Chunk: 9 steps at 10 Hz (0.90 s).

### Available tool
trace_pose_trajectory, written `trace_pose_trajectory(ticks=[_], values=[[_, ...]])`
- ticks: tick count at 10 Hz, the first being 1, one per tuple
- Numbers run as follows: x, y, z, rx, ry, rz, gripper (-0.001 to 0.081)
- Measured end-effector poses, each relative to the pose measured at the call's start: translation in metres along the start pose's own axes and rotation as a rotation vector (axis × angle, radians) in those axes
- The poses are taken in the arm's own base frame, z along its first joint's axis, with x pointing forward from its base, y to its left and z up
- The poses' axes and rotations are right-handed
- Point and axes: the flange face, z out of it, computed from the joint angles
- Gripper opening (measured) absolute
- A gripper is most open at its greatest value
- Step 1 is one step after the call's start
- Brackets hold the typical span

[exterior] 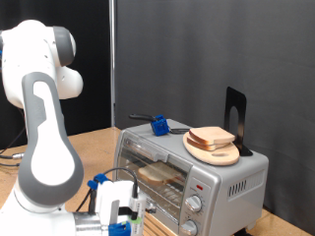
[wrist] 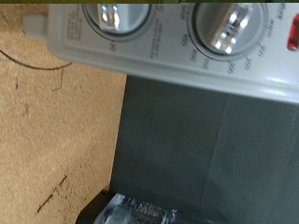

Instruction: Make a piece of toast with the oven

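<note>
In front of the oven, low in the exterior view, the gripper sits w/ white body and blue bits, near the knob panel. Jaws: can't tell from either view whether spread or pressed together; nothing seen between them.

Piece of toast lies flat inside the oven on the wire rack, seen through the front glass. The door is closed.

On the oven roof: round wooden board w/ a pile of slices on it, a black stand upright just behind, and a blue-and-black tool toward the exterior view's left.

Wrist view: two round chrome knobs on the grey panel, tick marks printed around them but too blurred to read, no brand legible. A red spot sits at the panel edge. Wooden desk beside a dark surface. A blurry clear/black part shows at the frame edge.
</note>
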Motion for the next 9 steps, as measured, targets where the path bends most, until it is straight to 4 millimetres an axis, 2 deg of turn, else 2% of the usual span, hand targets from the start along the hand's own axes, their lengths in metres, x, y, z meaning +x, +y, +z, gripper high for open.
trace_pose_trajectory(ticks=[5, 9], values=[[0.004, 0.007, 0.001, -0.004, -0.006, 0.011, 0.0682], [0.006, 0.008, 0.019, 0.021, -0.007, 0.028, 0.0682]])
